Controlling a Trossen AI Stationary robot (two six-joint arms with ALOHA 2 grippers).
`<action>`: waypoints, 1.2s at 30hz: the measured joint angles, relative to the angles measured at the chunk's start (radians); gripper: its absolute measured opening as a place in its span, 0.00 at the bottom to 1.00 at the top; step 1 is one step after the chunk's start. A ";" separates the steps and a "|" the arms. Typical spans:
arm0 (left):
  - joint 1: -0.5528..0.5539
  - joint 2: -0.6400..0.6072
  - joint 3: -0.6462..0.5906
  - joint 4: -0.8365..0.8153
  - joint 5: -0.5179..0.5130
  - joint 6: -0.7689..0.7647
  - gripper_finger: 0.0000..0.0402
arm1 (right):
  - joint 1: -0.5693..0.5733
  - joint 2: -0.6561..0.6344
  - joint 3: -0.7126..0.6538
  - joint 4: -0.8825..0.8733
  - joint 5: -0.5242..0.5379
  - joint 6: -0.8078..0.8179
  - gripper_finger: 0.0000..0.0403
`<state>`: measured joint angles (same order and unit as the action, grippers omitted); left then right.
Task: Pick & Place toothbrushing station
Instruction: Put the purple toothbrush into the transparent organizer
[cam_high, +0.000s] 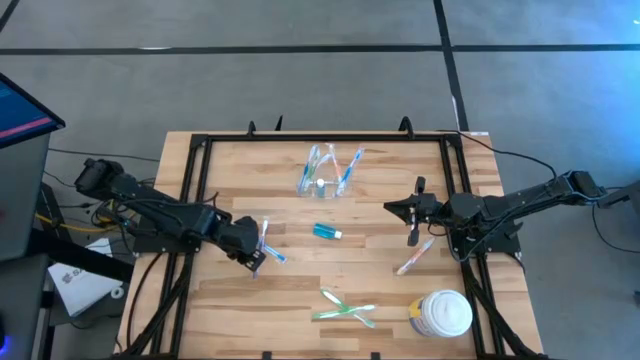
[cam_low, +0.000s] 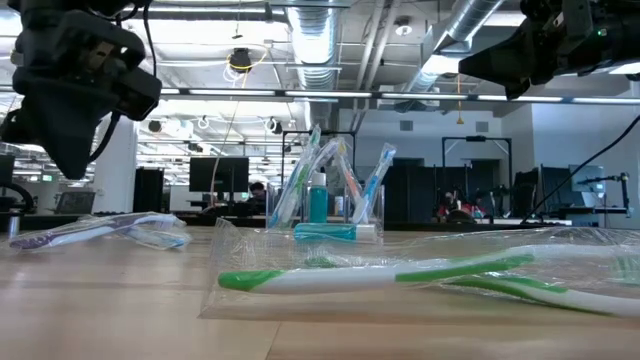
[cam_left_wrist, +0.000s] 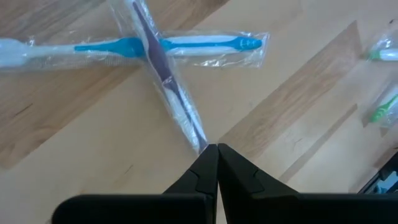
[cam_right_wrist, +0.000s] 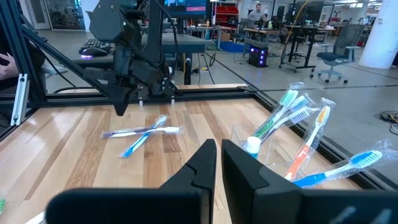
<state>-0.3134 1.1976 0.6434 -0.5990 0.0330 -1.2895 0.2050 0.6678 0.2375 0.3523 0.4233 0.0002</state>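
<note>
While left gripper (cam_left_wrist: 217, 148) hangs pressed together over crossed purple toothbrush (cam_left_wrist: 163, 68) and blue toothbrush (cam_left_wrist: 186, 44), pick step pending; next: open, straddle one, carry to clear holder (cam_high: 328, 178); right gripper (cam_high: 412, 212) nearly closed, idle

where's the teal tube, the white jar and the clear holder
teal tube (cam_high: 326, 232), high view, middle of its body
white jar (cam_high: 441, 313), high view, centre of its lid
clear holder (cam_high: 321, 186), high view, its see-through wall

white lidded jar (cam_high: 442, 314) | near right corner of wooden table (cam_high: 380, 280) | upright
</note>
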 joint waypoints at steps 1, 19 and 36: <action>0.000 0.000 0.000 0.000 0.000 0.001 0.00 | 0.000 0.000 0.000 0.000 0.000 0.000 0.04; 0.000 0.006 -0.001 0.014 0.000 0.005 0.25 | 0.000 0.000 0.000 0.000 0.000 0.000 0.04; 0.000 0.152 -0.002 0.031 0.000 0.000 0.38 | 0.000 0.000 0.000 0.000 0.000 0.000 0.04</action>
<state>-0.3130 1.3494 0.6418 -0.5682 0.0330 -1.2900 0.2047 0.6678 0.2375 0.3519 0.4232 0.0002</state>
